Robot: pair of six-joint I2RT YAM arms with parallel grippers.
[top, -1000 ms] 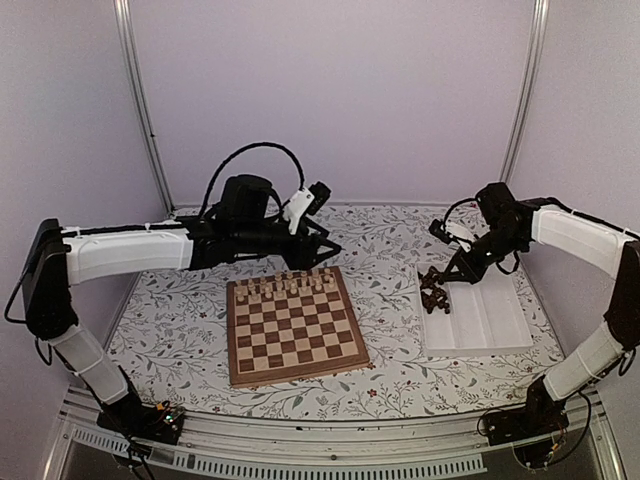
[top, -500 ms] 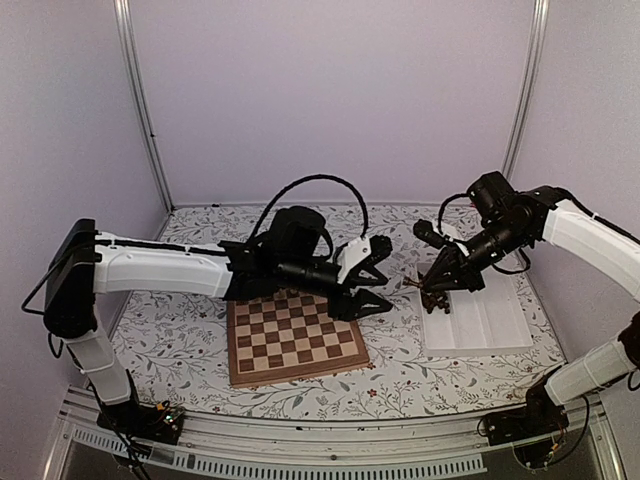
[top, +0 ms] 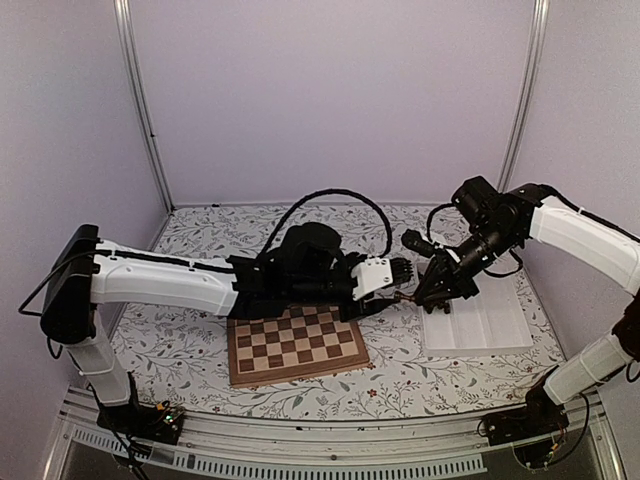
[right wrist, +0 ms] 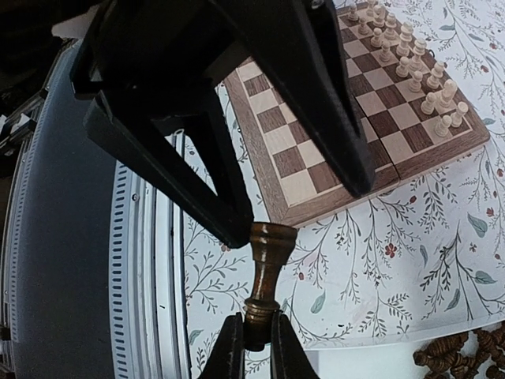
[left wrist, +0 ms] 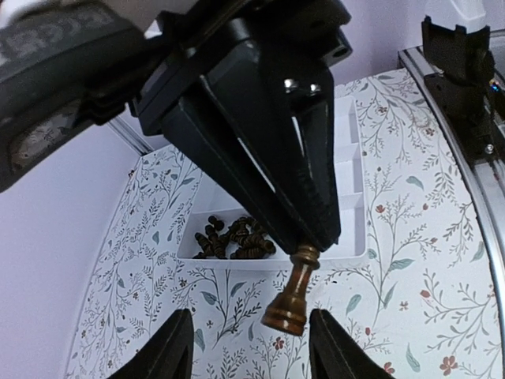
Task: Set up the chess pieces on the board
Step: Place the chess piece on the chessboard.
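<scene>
Right wrist, chess piece in right hand

White-shelled arms, black joints, looping black cable

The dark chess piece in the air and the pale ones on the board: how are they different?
The dark chess piece is deep brown; the pale pieces are cream. The dark chess piece hangs in the air, pinched at its head by the right gripper; the pale pieces stand on the board. The dark chess piece is tilted and alone; the pale pieces stand upright in rows. Both are chessmen.
</scene>
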